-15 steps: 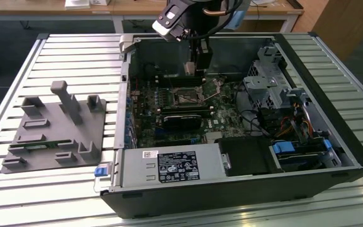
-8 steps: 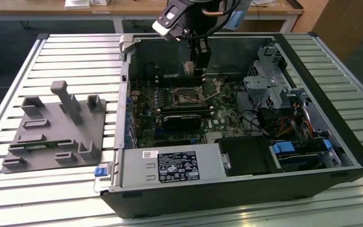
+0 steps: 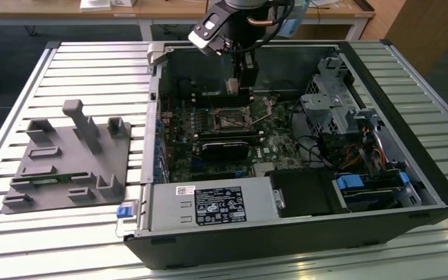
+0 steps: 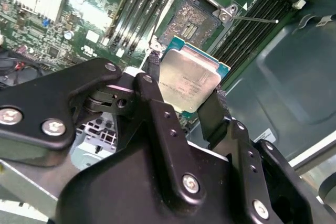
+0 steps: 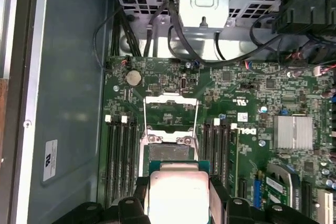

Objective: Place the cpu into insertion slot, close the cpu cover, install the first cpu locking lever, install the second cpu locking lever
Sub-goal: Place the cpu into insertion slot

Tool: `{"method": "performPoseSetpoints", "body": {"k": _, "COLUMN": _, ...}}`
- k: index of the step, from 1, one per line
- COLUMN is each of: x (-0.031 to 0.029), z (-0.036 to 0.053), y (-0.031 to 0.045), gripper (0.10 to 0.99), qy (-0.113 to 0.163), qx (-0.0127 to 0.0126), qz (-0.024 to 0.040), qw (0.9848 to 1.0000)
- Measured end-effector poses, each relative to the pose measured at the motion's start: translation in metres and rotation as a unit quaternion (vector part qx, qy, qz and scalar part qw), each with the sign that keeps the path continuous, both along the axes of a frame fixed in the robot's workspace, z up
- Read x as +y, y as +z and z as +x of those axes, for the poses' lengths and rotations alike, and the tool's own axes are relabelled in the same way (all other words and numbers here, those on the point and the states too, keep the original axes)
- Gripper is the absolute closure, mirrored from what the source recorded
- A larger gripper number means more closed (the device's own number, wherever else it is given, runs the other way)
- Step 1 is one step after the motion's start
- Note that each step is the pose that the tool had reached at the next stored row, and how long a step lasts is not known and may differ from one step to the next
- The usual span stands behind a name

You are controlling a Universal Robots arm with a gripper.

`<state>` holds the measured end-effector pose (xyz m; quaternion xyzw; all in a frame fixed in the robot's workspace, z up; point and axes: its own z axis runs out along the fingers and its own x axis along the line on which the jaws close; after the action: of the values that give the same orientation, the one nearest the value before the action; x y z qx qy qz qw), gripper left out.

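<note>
Slatted table (image 3: 91, 64), open case (image 3: 286, 239); hand (image 4: 186, 92) grasps cpu (image 4: 190, 76), edges hidden, near insertion slot (image 4: 195, 22).

The open computer case (image 3: 286, 239) lies on the slatted table (image 3: 53, 236), and a parts fixture (image 3: 60, 169) sits beside it on the exterior view's left. Inside, the motherboard (image 3: 275, 153) lies on the case floor. The insertion slot (image 3: 228, 119) is near the board's middle, flanked by memory slots (image 5: 119, 156), with a long card (image 3: 224, 149) on its near side and the drive cage (image 3: 329, 105) toward that view's right. The cpu (image 4: 189, 80) sits between the fingers of the gripper (image 4: 186, 93) above the board, just beside the slot, and the cpu cover (image 5: 170, 109) stands swung open on the slot's far side from the chip.
</note>
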<state>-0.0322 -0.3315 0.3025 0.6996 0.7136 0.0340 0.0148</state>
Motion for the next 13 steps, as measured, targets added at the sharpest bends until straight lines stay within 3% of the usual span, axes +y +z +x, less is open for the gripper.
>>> {"method": "performPoseSetpoints", "body": {"k": 13, "x": 0.0063, "z": -0.0009, "y": -0.0173, "gripper": 0.545, "qy": 0.015, "qx": -0.0001, "qz": -0.0001, "qw": 0.9999}}
